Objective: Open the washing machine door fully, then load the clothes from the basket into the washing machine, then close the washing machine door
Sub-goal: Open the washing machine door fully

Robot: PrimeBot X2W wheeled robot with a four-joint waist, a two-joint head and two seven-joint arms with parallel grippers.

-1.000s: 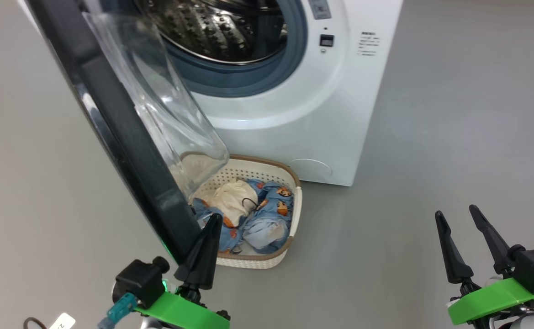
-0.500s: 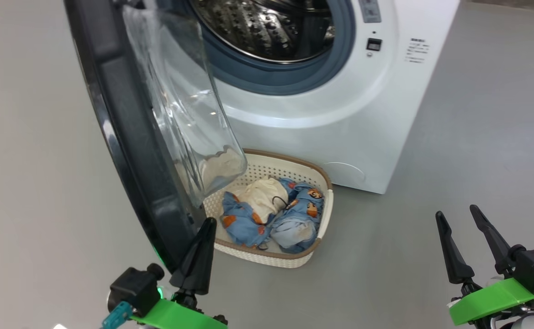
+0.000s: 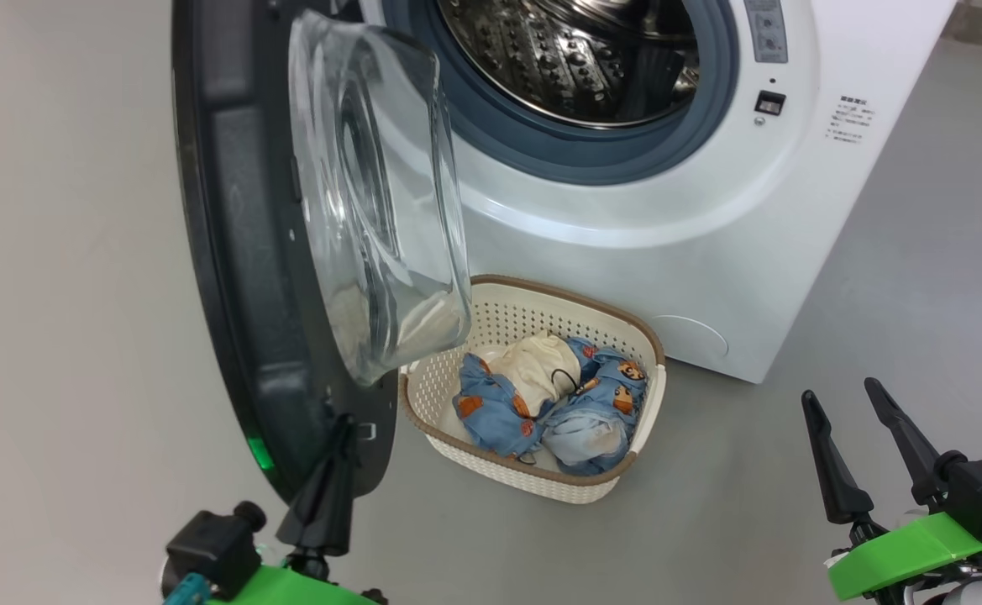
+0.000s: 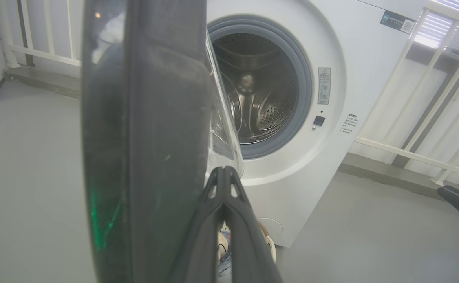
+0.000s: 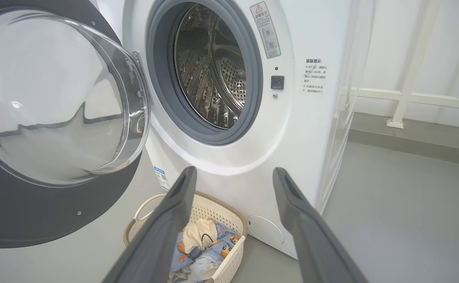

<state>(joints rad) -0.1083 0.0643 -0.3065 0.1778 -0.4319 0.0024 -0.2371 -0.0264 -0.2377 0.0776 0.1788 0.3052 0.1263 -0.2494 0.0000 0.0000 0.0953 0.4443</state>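
Left hand (image 3: 341,430) closed, beside door (image 3: 230,252) rim

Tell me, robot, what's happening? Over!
Left claw shut, tip at big round glossy black door. Right claw open, empty. Blue bear-print clothes in cream plastic basket. Door's clear glass bowl overhangs basket.

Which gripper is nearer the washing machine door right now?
Left. The left gripper, shut, sits right at the lower edge of the door; the right gripper, open, hangs well off to the right, beyond the basket.
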